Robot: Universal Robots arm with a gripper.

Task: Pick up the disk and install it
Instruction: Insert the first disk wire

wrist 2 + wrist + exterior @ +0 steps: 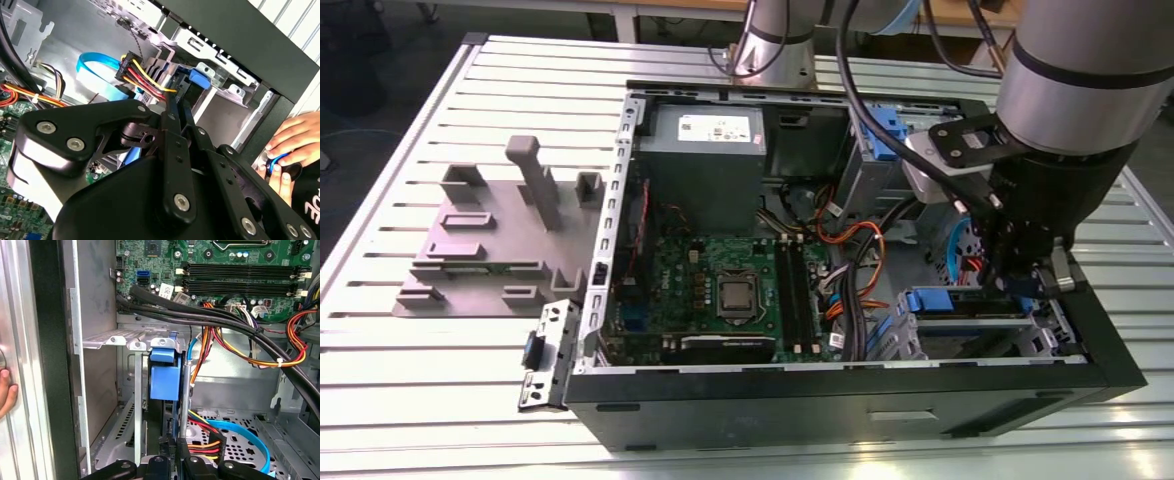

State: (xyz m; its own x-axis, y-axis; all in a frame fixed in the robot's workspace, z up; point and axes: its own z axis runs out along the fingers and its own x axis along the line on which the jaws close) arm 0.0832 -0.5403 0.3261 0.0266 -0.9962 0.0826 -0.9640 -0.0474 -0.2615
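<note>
While end effector [1041, 285] hovers, disk [164, 375] seated in drive cage [107, 338]

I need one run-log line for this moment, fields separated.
gripper: at drive cage, inside computer case | disk: in cage, blue rail end facing gripper | person's hand: beside case

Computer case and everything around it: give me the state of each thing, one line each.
Computer case: open, lying on its side on the table.
Disk: in the drive cage; whether fully seated, cannot tell.
Gripper: lowered into the case at the disk.
Hand: at the outside of the case.
</note>
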